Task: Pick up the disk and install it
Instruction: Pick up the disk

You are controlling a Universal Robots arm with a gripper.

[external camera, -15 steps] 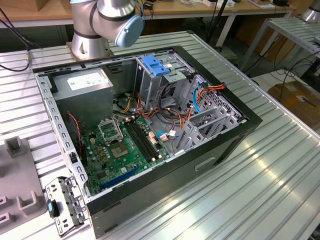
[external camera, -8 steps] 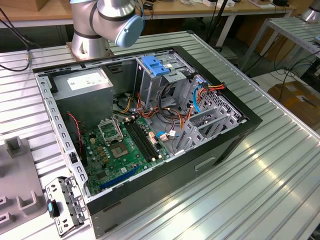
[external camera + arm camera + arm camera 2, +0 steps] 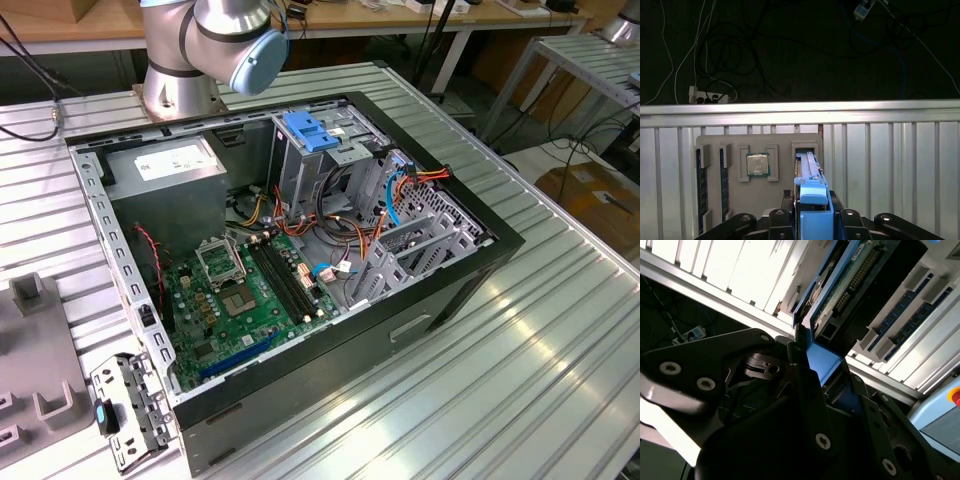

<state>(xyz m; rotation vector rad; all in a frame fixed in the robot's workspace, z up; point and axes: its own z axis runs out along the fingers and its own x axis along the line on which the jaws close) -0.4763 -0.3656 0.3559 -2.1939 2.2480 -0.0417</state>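
You had the gripper (image 3: 812,222) clamped on the blue carrier edge of the disk (image 3: 808,162). No print on it could be read. The disk stood on its thin edge at a slot in the grey parts tray (image 3: 782,142), with its long axis running straight away from the fingers. The tray lay on a ribbed aluminium table (image 3: 890,165), and cables (image 3: 740,60) trailed over the dark floor beyond.

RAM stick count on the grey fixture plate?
2: one dark blue RAM stick at the grey fixture plate's edge, the other between it and the square silver CPU chip.
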